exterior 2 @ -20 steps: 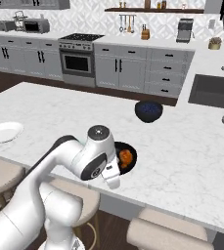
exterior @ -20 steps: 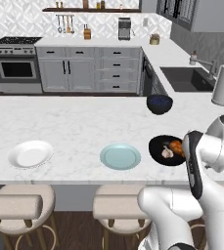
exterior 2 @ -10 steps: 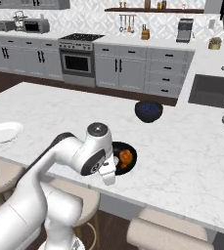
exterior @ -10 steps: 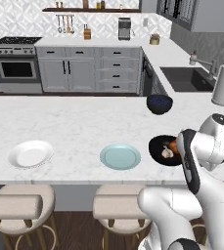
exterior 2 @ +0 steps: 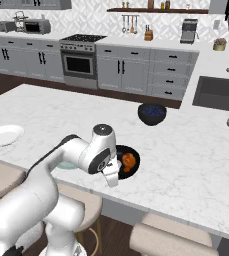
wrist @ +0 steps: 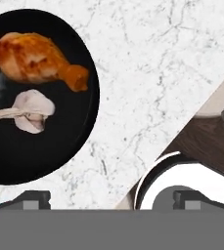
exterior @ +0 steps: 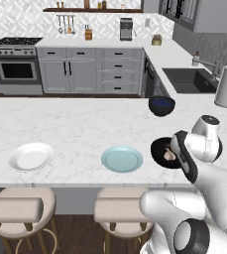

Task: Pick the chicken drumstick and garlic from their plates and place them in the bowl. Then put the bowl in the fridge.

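The marble island counter (exterior: 75, 129) spans the scene, with grey cabinets and an oven along the far wall. On its near edge sit three round dishes in a row: a white plate (exterior: 31, 156) at the left, a pale blue-teal plate (exterior: 122, 159) in the middle, and the black bowl (wrist: 59, 141) at the right, partly hidden behind the arm in the left base view. A smaller dark blue bowl (exterior 2: 152, 113) stands farther back, well apart from them. Both plates are bare.

Inside the black bowl lie the chicken drumstick (wrist: 37, 61) and the garlic (wrist: 30, 111), close beside each other; the drumstick also shows orange in the right base view (exterior 2: 129, 160). The gripper (wrist: 111, 199) hovers above the counter's near edge, just beside the bowl, its fingertips (wrist: 33, 199) spread wide apart and holding nothing.
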